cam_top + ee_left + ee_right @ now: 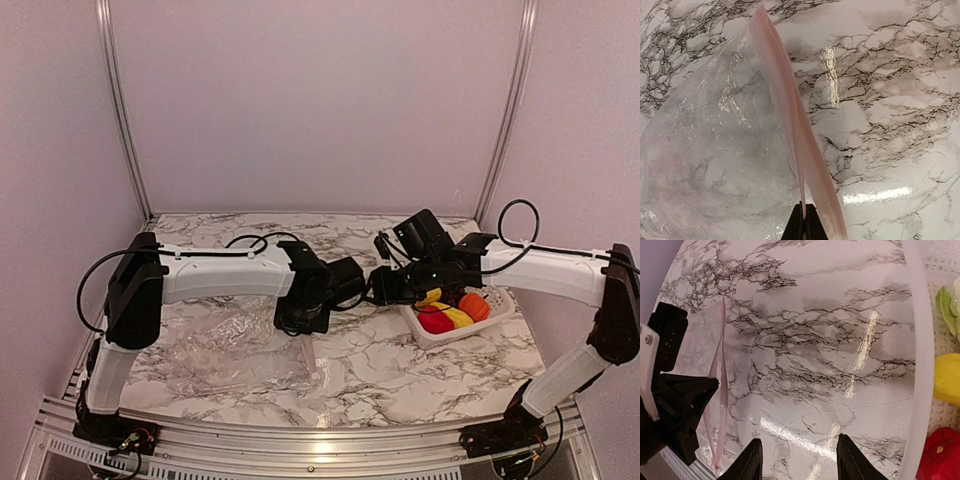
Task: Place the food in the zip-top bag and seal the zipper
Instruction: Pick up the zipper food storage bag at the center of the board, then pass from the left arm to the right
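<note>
A marble-patterned table, white with dark grey veins, filled the workspace, and bright streaks of light glared off its glossy top. A white lattice basket sat on its right side, close to the right edge. Plain pale lilac walls closed in the back and both sides. Two slanted metal posts ran down the rear corners, and a metal rail lined the near edge.

White, dark-veined marble-patterned table — on it a clear crinkly plastic zip-top bag at left, a white lattice plastic basket at right.
</note>
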{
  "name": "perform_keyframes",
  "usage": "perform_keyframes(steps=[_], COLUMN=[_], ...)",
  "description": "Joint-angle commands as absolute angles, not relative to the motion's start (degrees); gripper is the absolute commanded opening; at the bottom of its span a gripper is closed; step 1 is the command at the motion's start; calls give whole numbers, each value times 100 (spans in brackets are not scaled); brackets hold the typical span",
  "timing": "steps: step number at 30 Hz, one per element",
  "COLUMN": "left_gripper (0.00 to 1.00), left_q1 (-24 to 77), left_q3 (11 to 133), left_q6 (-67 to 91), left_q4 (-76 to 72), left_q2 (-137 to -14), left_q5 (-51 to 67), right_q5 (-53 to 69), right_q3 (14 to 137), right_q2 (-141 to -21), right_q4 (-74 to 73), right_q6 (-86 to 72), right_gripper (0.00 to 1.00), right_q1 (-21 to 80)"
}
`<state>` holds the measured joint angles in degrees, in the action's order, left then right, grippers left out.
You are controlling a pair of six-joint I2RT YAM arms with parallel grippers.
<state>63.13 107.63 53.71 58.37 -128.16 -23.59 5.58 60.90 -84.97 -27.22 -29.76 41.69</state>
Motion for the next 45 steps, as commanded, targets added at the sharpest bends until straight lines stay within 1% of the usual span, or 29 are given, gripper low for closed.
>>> perform_keyframes(steps=[1, 3, 6, 9, 13, 16, 21, 26, 28, 32, 34, 35, 37, 40, 41, 45], left_gripper=[0, 0, 0, 0, 0, 0, 0, 0, 0, 0, 0, 0, 0, 0, 0, 0], left_q1=[6346, 6350, 6363, 6363, 6363, 6363, 6363, 6363, 6363, 6363, 6363, 6363, 6363, 6363, 6363, 6346], left_q3=[10182, 9859, 9438, 9258, 9221, 9180, 8956, 8903, 8903, 8887, 8873, 8868, 8853, 8870, 8895, 8904], left_q6=[5349, 5265, 5101, 4975, 4777, 4701, 4718, 4626, 4611, 4605, 4608, 4612, 4607, 4639, 4739, 5181], left_q4=[5410, 5013, 4483, 4217, 4049, 3956, 3719, 3402, 3305, 3263, 3261, 3254, 3239, 3302, 3457, 3828], left_q2=[-11619, -11220, -10716, -10506, -10394, -10327, -10176, -10068, -10032, -9974, -9947, -9931, -9903, -9843, -9826, -9722], left_q5=[-2770, -2780, -2816, -2888, -2971, -2980, -3018, -3046, -3012, -2954, -2936, -2942, -2959, -3103, -3244, -3810], right_q5=[1244, 1665, 1911, 2038, 2092, 2113, 2442, 2547, 2488, 2297, 2283, 2271, 2246, 1827, 1552, 703], right_q3=[6324, 6463, 6945, 7515, 7964, 8076, 7914, 7993, 8021, 8024, 8033, 8033, 8038, 8134, 8164, 8296], right_q2=[-8828, -9021, -9423, -9755, -9956, -9914, -9662, -9892, -9981, -10120, -10169, -10177, -10166, -10075, -9988, -9616], right_q4=[-2380, -2133, -2058, -2130, -2131, -2033, -1590, -1981, -2079, -2144, -2144, -2144, -2128, -2310, -2405, -2532], right_q6=[-2910, -2939, -2884, -2806, -2712, -2700, -2588, -2408, -2406, -2528, -2581, -2590, -2586, -2605, -2622, -2629], right_gripper=[49, 49, 51, 51, 52, 52, 52, 52, 50, 42, 35, 30, 24, 5, 0, 0], right_q1=[4129, 4193, 4380, 4534, 4643, 4642, 4650, 4650, 4654, 4642, 4641, 4636, 4615, 4553, 4529, 4504])
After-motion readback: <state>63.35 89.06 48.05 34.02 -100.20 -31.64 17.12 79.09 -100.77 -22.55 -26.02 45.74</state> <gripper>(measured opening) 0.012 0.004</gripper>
